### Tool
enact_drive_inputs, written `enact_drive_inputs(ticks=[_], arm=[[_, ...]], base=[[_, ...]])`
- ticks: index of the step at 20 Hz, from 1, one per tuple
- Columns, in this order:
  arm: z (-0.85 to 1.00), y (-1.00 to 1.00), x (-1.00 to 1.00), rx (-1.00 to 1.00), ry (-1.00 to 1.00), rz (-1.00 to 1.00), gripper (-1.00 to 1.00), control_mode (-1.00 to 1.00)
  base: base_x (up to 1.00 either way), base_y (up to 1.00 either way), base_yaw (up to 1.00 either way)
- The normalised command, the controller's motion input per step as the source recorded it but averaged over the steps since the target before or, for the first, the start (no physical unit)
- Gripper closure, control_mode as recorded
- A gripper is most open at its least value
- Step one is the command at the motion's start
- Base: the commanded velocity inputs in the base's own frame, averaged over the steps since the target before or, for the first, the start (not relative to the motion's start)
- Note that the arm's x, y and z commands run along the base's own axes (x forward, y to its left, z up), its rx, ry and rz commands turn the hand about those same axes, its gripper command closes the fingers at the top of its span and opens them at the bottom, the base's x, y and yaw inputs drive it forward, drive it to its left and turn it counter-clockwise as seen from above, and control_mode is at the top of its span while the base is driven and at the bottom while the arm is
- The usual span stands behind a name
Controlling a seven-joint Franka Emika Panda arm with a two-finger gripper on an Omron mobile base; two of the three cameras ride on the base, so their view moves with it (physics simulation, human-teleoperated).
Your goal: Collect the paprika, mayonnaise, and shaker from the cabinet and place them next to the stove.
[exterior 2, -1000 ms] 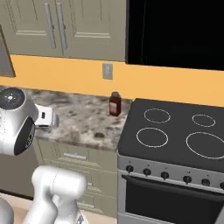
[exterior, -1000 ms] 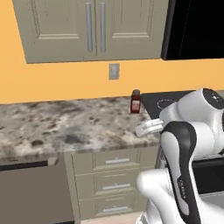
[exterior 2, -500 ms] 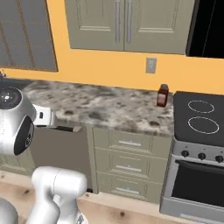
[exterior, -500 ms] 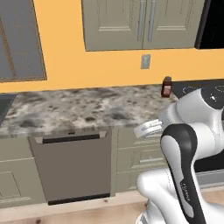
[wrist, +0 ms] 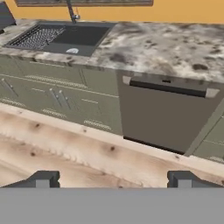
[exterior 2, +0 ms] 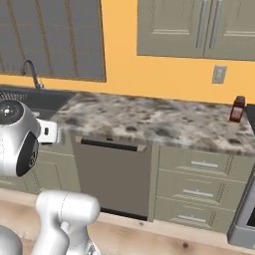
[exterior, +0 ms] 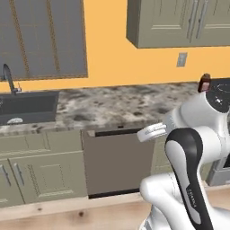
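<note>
The paprika (exterior: pixel 205 83), a small dark red bottle, stands on the speckled counter beside the black stove (exterior: pixel 223 88) at the far right; it also shows in the right base view (exterior 2: pixel 237 109). The beige-olive cabinet (exterior: pixel 179 22) hangs above with both doors shut, its grey bar handles visible (exterior 2: pixel 208 24). The mayonnaise and the shaker are hidden. My gripper (wrist: pixel 113 180) is open with nothing between its fingertips (wrist: pixel 45 179). It hangs in front of the lower cupboards and points down at the floor and the dishwasher front, far left of the paprika.
A dark sink (exterior: pixel 28 108) with a faucet (exterior: pixel 8 79) sits at the left under a grey window (exterior: pixel 45 40). A grey dishwasher (exterior 2: pixel 114 175) is set under the counter, with drawers (exterior 2: pixel 199 188) to its right. A wall outlet (exterior: pixel 181 59) is above the counter. The floor (wrist: pixel 65 153) is wood.
The whole picture has shifted: the base has driven left along the counter. The stove and paprika now sit at the right edge and the sink has come into view. The gripper stays open.
</note>
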Motion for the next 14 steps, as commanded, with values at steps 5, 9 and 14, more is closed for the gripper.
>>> enact_drive_inputs(ticks=[5,9,14], arm=[[0.0,0.0,0.0,0.0,0.0,0.0,-1.0,1.0],[0.0,0.0,0.0,0.0,0.0,0.0,-1.0,1.0],[0.0,0.0,0.0,0.0,0.0,0.0,-1.0,1.0]], base=[[-0.06,1.0,0.0],[-0.01,1.0,0.02],[-0.03,1.0,0.07]])
